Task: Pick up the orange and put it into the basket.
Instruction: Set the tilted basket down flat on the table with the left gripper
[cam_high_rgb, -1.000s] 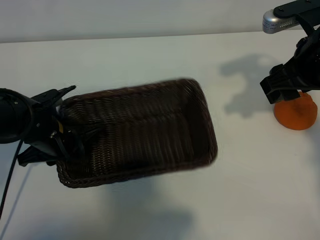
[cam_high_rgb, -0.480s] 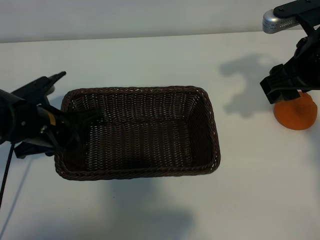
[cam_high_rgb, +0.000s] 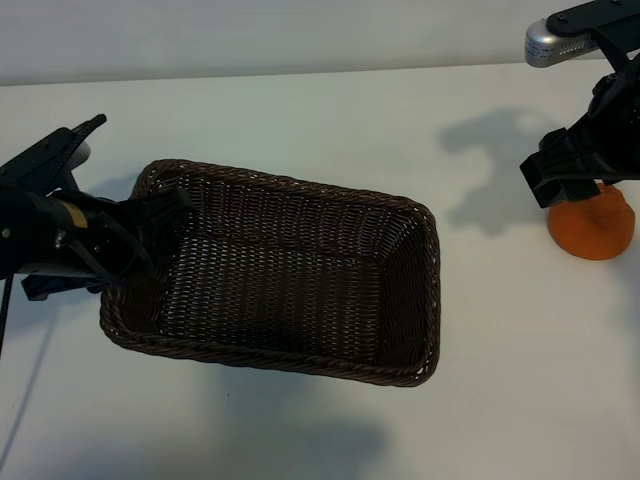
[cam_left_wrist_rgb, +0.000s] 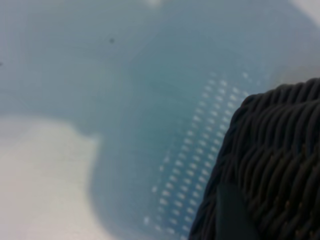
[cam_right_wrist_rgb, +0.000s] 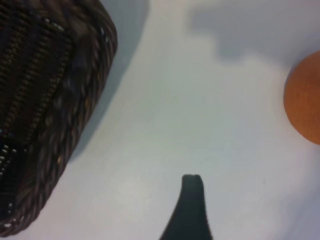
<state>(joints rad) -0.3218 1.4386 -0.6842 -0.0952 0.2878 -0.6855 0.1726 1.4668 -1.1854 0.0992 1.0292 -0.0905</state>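
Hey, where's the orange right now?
In the exterior view the orange sits on the white table at the far right, partly behind the right tool and well clear of the basket.

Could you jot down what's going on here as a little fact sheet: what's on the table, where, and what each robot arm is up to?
surface: white table
basket: dark woven basket, empty, left of centre, its left end lifted off the table
orange: orange on the table at far right, outside the basket
left gripper: left gripper, jaws closed on the basket's left rim
right gripper: right gripper, jaws open, just above and beside the orange, holding nothing
task progress: orange not yet picked up
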